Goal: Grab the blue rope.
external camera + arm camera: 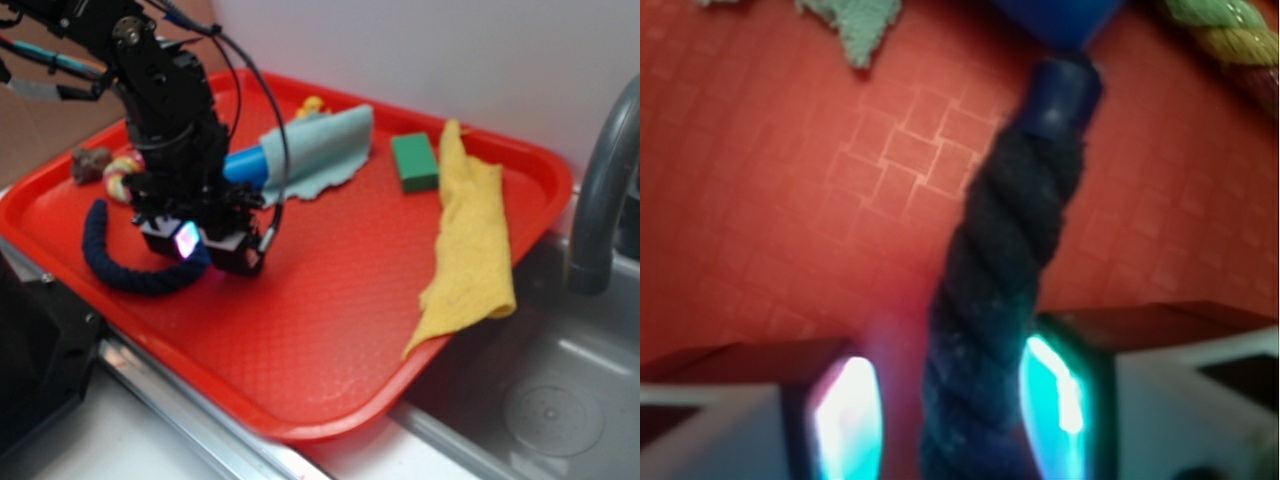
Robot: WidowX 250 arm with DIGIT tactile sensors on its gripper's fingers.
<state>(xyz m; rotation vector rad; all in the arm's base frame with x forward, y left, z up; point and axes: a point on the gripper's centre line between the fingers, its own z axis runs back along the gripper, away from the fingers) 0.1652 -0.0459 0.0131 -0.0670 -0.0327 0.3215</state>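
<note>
Blue rope (1005, 300) on red tray (330, 330), between fingers (850, 420), apart, not yet clamped

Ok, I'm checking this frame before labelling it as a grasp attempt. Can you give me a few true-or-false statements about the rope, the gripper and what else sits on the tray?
1. The blue rope runs between the gripper's two fingers. True.
2. The fingers are clamped tight on the rope. False: the wrist view shows a gap on the left side, so the gripper is open.
3. The blue rope lies on the red tray. True.
4. The yellow cloth lies fully inside the tray. False: its lower end hangs over the tray's edge toward the sink.
5. The green block rests on top of the light blue cloth. False: it sits apart, between the two cloths.
</note>
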